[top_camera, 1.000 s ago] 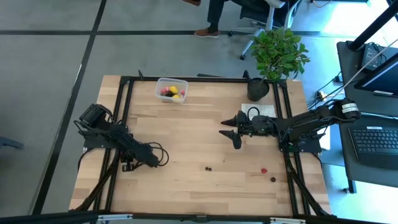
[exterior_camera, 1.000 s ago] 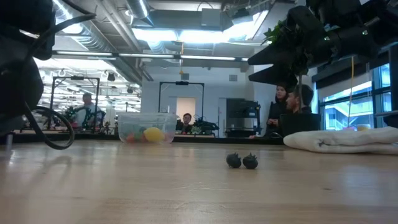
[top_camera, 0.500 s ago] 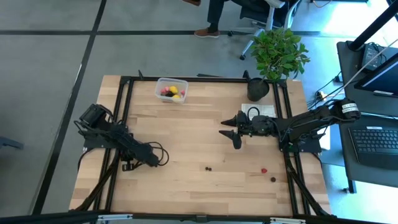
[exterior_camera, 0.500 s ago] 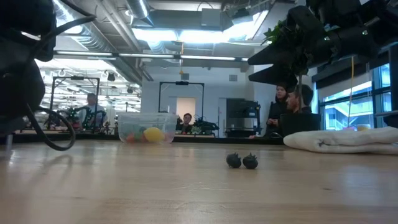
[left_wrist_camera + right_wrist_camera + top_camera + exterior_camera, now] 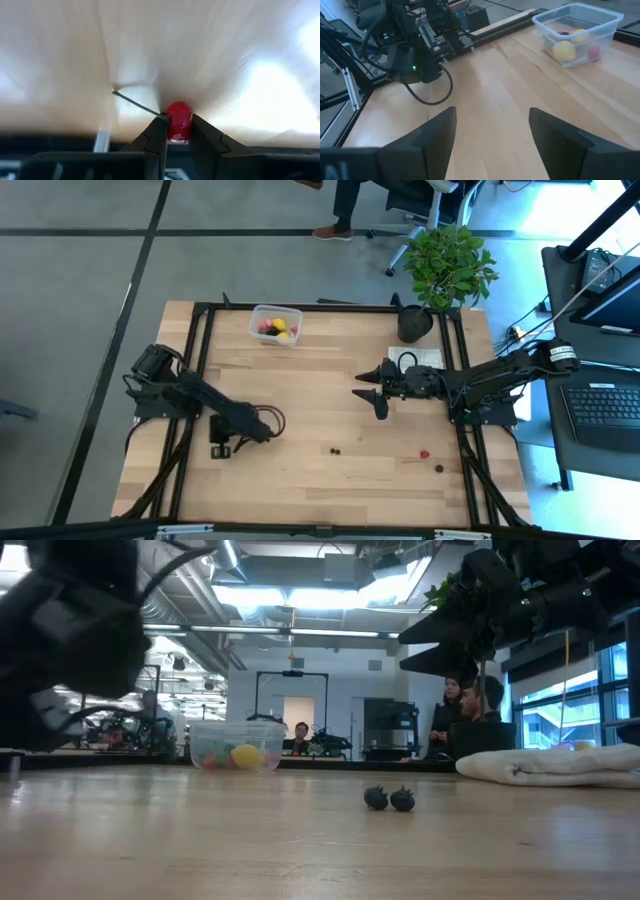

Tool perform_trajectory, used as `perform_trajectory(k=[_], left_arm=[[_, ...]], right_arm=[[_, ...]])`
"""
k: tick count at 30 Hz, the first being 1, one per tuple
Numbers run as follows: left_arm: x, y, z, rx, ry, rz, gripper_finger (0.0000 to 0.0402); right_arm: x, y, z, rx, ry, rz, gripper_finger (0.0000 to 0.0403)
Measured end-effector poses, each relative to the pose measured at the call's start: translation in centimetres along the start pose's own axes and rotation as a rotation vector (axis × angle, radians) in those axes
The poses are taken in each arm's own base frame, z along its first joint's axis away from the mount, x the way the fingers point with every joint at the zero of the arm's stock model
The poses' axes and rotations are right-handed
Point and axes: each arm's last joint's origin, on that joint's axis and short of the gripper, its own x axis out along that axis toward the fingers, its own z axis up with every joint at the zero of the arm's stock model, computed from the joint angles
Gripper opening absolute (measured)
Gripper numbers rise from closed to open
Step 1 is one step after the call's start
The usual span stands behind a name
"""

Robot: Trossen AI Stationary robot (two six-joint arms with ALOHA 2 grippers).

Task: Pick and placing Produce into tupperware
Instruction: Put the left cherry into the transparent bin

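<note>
My left gripper (image 5: 178, 131) is shut on a small red berry (image 5: 178, 116) over the table's near left part (image 5: 220, 448). The clear tupperware (image 5: 276, 325) stands at the far edge with yellow, red and dark pieces inside; the right wrist view also shows the tub (image 5: 577, 32). Two dark berries (image 5: 333, 449) lie side by side on the wood near the middle. A red piece (image 5: 424, 453) and a dark one (image 5: 438, 468) lie near the right. My right gripper (image 5: 370, 392) hangs open above the table's middle, holding nothing. My left gripper pinches the red berry's two sides (image 5: 172, 125) between its two fingertips (image 5: 156, 135). The fingers slant down from the table's left side. Whether the berry's underside still meets the wood, I cannot tell.
A black plant pot (image 5: 414, 323) with a green plant and a white cloth (image 5: 415, 360) sit at the far right. A black frame (image 5: 200, 380) runs along the table's edges. Bare wood lies between the left gripper and the tub. People stand beyond the table (image 5: 465, 700).
My left arm has swung toward the table's right edge, and its gripper has shifted a little that way; it shows blurred in the low view. The right arm and the loose berries have kept still.
</note>
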Motion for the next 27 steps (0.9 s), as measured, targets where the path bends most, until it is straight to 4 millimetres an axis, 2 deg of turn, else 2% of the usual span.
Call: perform_trajectory(k=[8, 13, 19, 23, 27], left_arm=[[-4.1, 0.7, 3.2, 0.087, -0.207, -0.134, 0.0059], [-6.8, 1.7, 5.4, 0.143, -0.394, -0.204, 0.0047], [-9.4, 3.7, 7.1, 0.169, -0.565, -0.226, 0.0051], [-10.9, 5.2, 7.9, 0.174, -0.660, -0.182, 0.0047], [-12.6, 7.6, 8.4, 0.122, -0.729, -0.100, 0.0044]], right_arm=[[0.0, 0.0, 0.0, -0.007, 0.001, 0.000, 0.0252], [0.0, 0.1, 0.0, -0.018, 0.009, 0.022, 0.0252], [0.0, 0.2, -0.1, -0.025, 0.025, 0.061, 0.0252], [0.0, 0.2, -0.1, -0.025, 0.026, 0.062, 0.0252], [0.0, 0.2, -0.1, -0.025, 0.026, 0.062, 0.0252]])
